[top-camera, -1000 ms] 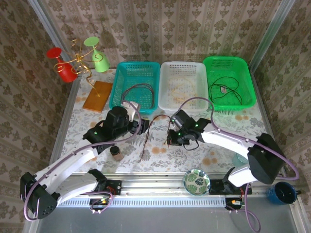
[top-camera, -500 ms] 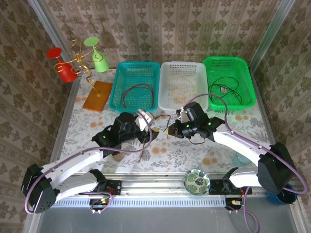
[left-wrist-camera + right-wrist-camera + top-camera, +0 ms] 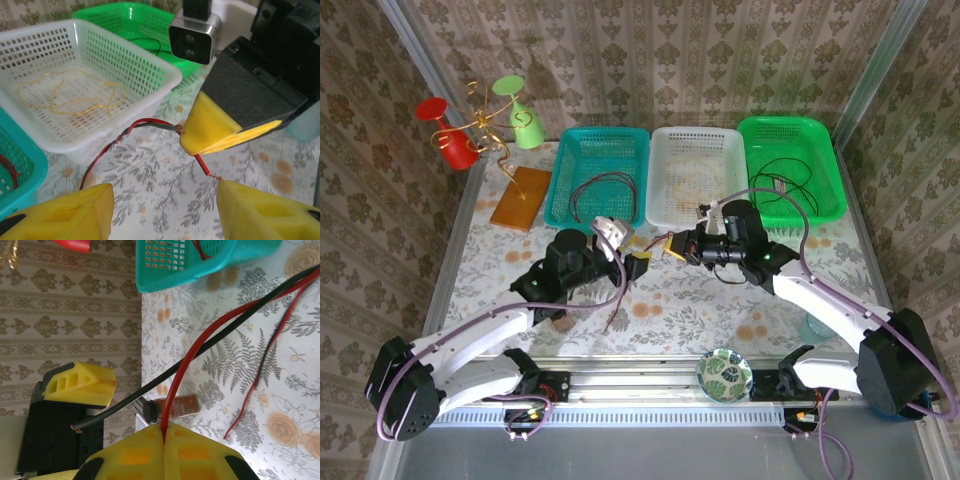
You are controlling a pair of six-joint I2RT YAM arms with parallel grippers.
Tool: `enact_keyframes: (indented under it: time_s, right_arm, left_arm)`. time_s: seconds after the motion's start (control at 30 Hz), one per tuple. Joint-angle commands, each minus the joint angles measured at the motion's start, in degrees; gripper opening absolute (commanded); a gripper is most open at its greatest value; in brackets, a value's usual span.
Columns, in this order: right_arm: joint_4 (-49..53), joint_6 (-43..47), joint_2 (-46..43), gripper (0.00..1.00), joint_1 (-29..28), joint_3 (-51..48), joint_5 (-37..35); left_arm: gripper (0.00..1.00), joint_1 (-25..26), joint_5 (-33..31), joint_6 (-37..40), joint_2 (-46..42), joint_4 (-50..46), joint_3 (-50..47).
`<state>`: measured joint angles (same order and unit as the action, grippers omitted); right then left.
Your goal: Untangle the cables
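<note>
So both arms meet over the middle of the desk, just on the near side of the white basket. The right pincer has its yellow fingers pressed tight together on a red cable. It's pinching a bit short of the end, with a short red tail poking out below the fingers in the left wrist view. The left pincer sits just left of it, facing it, fingers spread wide with nothing between them. A black cable runs alongside the red one, and the two look twisted round each other near the pinch. Its bare end hangs in the air close to one of the left pincer's fingers, though I can't tell if it actually touches. From the pinch the red cable arcs up, then drops left and toward the near side onto the desk, where it lies between the arms. The other cables are in the baskets along the far side. There's a maroon cable looped in the teal basket on the left, a yellow cable in the white one, and a black wire coiled in the green basket on the right.
</note>
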<state>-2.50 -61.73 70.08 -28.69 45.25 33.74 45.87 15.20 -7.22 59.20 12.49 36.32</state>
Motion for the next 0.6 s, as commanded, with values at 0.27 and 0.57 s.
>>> enact_keyframes:
  time_s: [0.27,0.57]
  right_arm:
    - [-7.56,-5.26,-2.83,0.0,1.18,-0.94,0.06]
    - [-8.57,-6.29,-3.86,0.0,1.19,-1.51,-0.42]
  left_arm:
    - [0.55,-0.05,4.64,-8.29,3.18,15.26,-1.38]
    - [0.5,0.04,6.63,-11.41,6.12,15.67,0.23]
